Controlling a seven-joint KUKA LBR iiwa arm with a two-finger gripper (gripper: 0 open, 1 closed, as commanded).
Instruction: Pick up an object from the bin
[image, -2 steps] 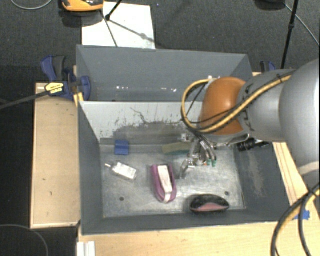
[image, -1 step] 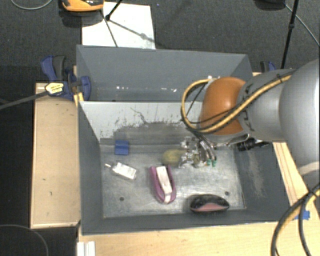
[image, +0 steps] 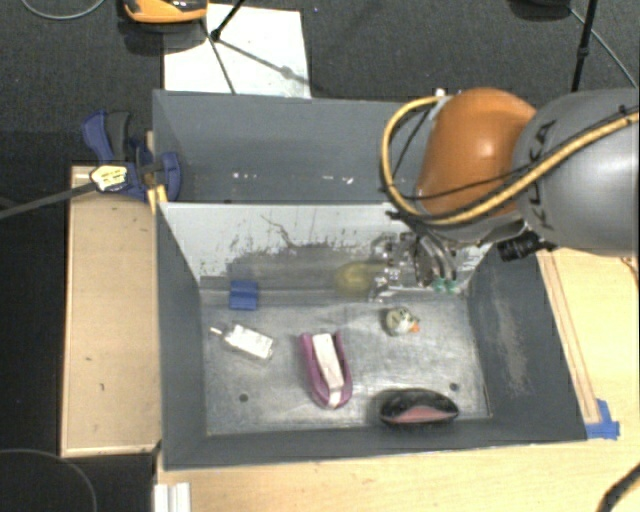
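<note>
My gripper (image: 415, 270) hangs below the arm's orange cover, near the back wall of the bin and right of its middle. Just under it on the floor lies a small round pale thing with an orange spot (image: 402, 321), apart from the gripper. Beside the gripper's left side, against the back wall, sits a dull yellow-green rounded thing (image: 351, 278). I cannot make out whether anything is held.
A purple and white oblong packet (image: 326, 368) lies in the middle front. A black oval thing with a pink face (image: 416, 408) rests at the front right. A small white piece (image: 248, 342) and a blue block (image: 243, 295) lie at the left.
</note>
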